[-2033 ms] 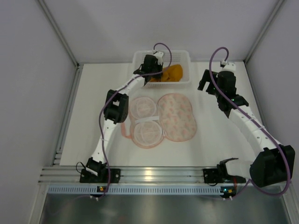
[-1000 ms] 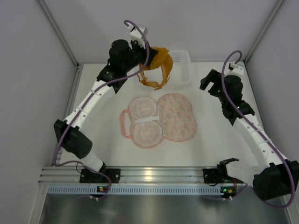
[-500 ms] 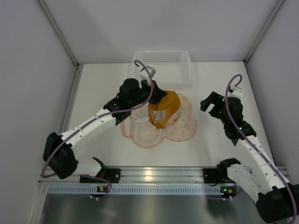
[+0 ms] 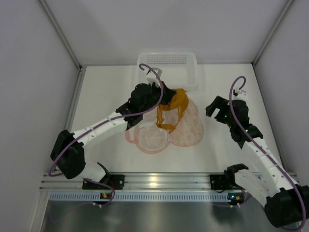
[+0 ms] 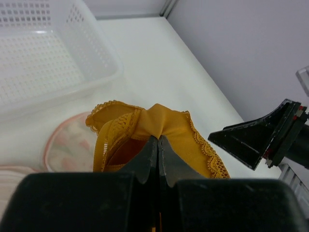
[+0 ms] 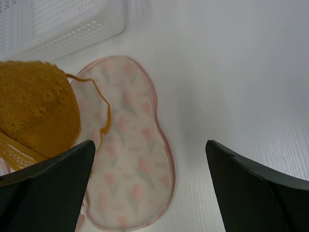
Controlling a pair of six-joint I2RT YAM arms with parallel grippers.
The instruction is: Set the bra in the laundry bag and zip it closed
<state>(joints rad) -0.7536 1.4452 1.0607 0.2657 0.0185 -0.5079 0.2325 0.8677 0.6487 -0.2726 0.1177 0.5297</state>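
My left gripper is shut on the mustard-orange bra, pinching a fold of its fabric between the fingertips. The bra hangs over the laundry bag, which lies open flat on the table. The bag's pink patterned half is on the right and its white mesh half on the left. The bra's straps trail onto the patterned half. My right gripper hovers just right of the bag, open and empty.
A white slotted basket stands at the back of the table, just behind the bag, and looks empty. White walls with metal rails close in the table on the left, right and back.
My left arm lifted the bra out of the basket and carried it forward over the open bag. My right gripper came nearer and toward the bag's right side, still open.
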